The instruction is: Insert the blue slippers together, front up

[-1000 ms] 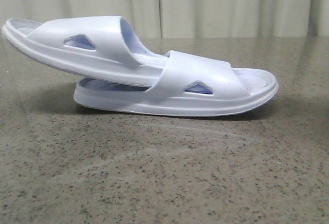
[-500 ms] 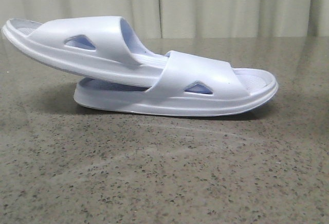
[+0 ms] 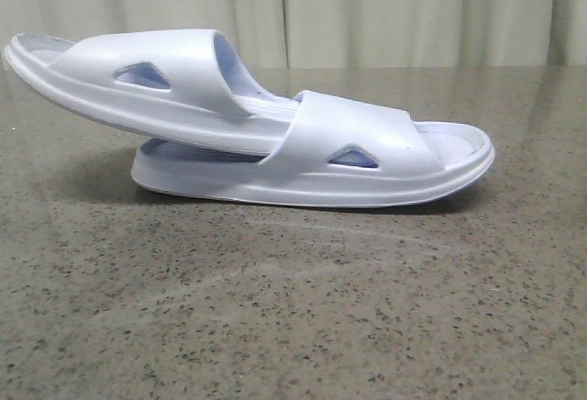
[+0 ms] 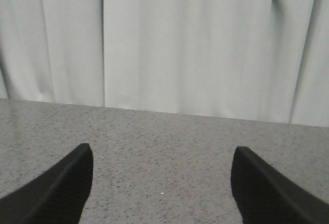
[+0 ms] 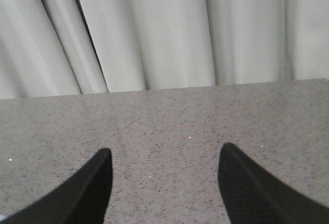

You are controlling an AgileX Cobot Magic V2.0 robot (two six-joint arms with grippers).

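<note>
In the front view, two pale blue-white slippers lie nested on the speckled table. The lower slipper (image 3: pixel 367 157) rests flat, its strap towards the right. The upper slipper (image 3: pixel 138 74) has one end pushed under the lower one's strap and slants up to the left, its far end raised off the table. No gripper shows in the front view. My left gripper (image 4: pixel 162 154) is open over bare table, nothing between its fingers. My right gripper (image 5: pixel 164 154) is also open over bare table. The left wrist view shows no slipper; the right wrist view shows only a sliver of one at the bottom left corner.
The grey speckled stone table (image 3: pixel 293 308) fills the foreground. Pale curtains (image 3: pixel 367 10) hang behind the table's far edge, and also show in the left wrist view (image 4: pixel 180 44) and the right wrist view (image 5: pixel 169 29).
</note>
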